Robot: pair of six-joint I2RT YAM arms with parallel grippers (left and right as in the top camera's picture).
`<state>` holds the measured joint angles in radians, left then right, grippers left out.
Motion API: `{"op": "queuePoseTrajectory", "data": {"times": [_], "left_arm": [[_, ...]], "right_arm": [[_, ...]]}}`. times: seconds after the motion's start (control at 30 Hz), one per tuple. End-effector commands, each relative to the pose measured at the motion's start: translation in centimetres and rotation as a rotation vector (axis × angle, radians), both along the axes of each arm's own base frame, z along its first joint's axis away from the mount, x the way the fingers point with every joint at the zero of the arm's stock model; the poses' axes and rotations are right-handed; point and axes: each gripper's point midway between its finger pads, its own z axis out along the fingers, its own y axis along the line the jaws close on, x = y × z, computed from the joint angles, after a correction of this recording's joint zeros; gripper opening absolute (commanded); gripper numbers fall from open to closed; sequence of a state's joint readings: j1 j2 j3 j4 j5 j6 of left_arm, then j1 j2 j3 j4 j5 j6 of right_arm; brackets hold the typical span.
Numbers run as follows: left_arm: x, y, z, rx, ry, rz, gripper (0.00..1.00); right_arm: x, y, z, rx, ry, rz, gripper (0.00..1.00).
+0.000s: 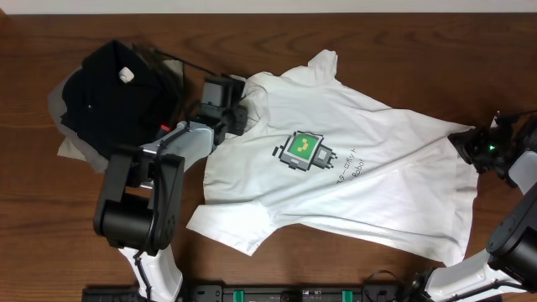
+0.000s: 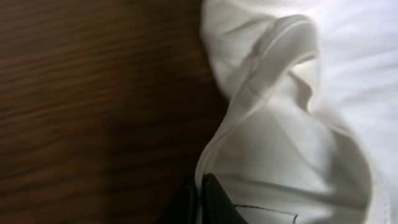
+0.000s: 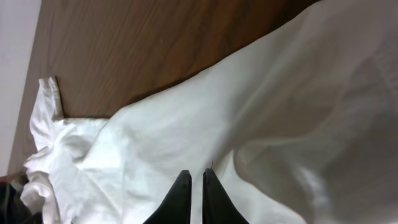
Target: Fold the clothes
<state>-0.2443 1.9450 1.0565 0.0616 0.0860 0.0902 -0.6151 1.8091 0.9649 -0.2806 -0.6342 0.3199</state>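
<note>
While T-shirt [image 1: 336, 180] lies spread print-up mid-bench, collar [image 2: 261, 81] toward left edge, no fold shows. Left gripper [image 1: 239, 117] nips collar rim; right gripper [image 1: 464, 144] nips hem [image 1: 466, 210] near right edge. All folding left.

The T-shirt [image 1: 369, 159] is plain white, with a green-and-grey blocky robot print [image 1: 306, 152] and thin grey lettering [image 1: 348, 170]. The worktop [image 1: 50, 226] is dark brown wood grain. Near its far left corner, a black garment [image 1: 109, 92] with a white tag [image 1: 126, 75] lies over a grey garment [image 1: 69, 144].
</note>
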Motion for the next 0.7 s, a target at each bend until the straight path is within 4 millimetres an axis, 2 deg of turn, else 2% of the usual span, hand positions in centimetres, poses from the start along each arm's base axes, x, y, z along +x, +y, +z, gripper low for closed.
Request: {"op": "queuePoseTrajectory", "data": {"times": [0.0,0.1,0.13,0.17,0.2,0.23,0.33,0.47,0.53,0.6,0.67], "left_arm": [[1.3,2.0,1.6,0.044,-0.049,0.063,0.09],[1.3,2.5,1.5,0.057,-0.043,0.076,0.24],[1.2,2.6,1.5,0.063,-0.042,0.081,0.31],[1.2,2.8,1.4,0.072,-0.04,0.088,0.45],[1.2,2.8,1.4,0.075,-0.041,0.089,0.54],[1.2,2.9,1.6,0.073,-0.04,0.091,0.59],[1.3,2.6,2.7,0.018,-0.053,0.134,0.63],[1.1,-0.2,5.9,-0.114,-0.089,0.036,0.62],[0.6,-2.3,7.0,-0.206,-0.089,-0.048,0.61],[-0.1,-3.9,6.9,-0.259,-0.062,-0.108,0.54],[-0.7,-4.6,5.6,-0.251,-0.028,-0.126,0.53]], "right_arm": [[0.1,-0.1,0.6,-0.03,-0.018,0.017,0.07],[0.1,-0.1,0.6,-0.033,-0.019,0.02,0.07],[0.1,-0.1,0.6,-0.033,-0.019,0.02,0.07],[0.1,-0.1,0.6,-0.033,-0.019,0.02,0.07],[0.1,-0.1,0.6,-0.033,-0.019,0.02,0.07],[0.1,-0.1,0.6,-0.033,-0.019,0.02,0.07],[0.1,-0.1,0.6,-0.032,-0.018,0.02,0.09],[0.0,-0.1,0.6,-0.032,-0.018,0.02,0.1],[0.0,-0.1,0.6,-0.031,-0.017,0.02,0.11],[0.0,-0.1,0.6,-0.03,-0.016,0.02,0.11],[0.0,-0.1,0.6,-0.03,-0.016,0.02,0.11]]}}
